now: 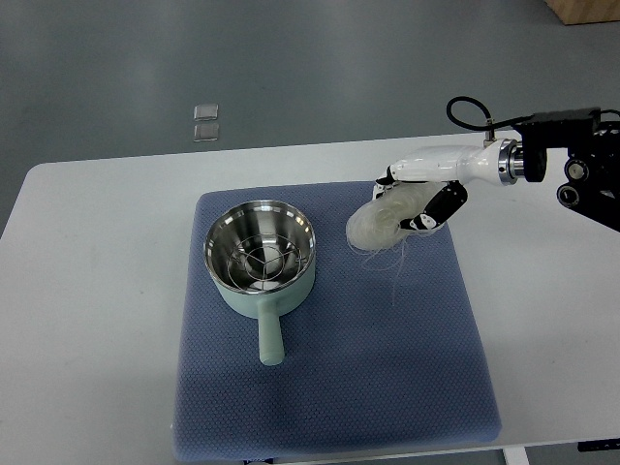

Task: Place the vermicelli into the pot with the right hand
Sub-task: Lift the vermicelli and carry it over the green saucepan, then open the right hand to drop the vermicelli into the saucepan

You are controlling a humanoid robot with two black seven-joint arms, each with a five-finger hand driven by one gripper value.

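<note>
A pale green pot (260, 254) with a shiny steel inside and a wire rack in it sits on the left part of a blue mat (387, 368); its handle points toward the near edge. A whitish bundle of vermicelli (373, 226) hangs just right of the pot, with loose strands trailing down over the mat. My right hand (412, 199) comes in from the right edge and is shut on the bundle's upper end, holding it slightly above the mat. The bundle is beside the pot, not over it. The left arm does not show.
The mat lies on a white table (87, 310). Two small clear squares (205, 122) lie on the grey floor beyond the table's far edge. A brown box corner (581, 10) shows at the top right.
</note>
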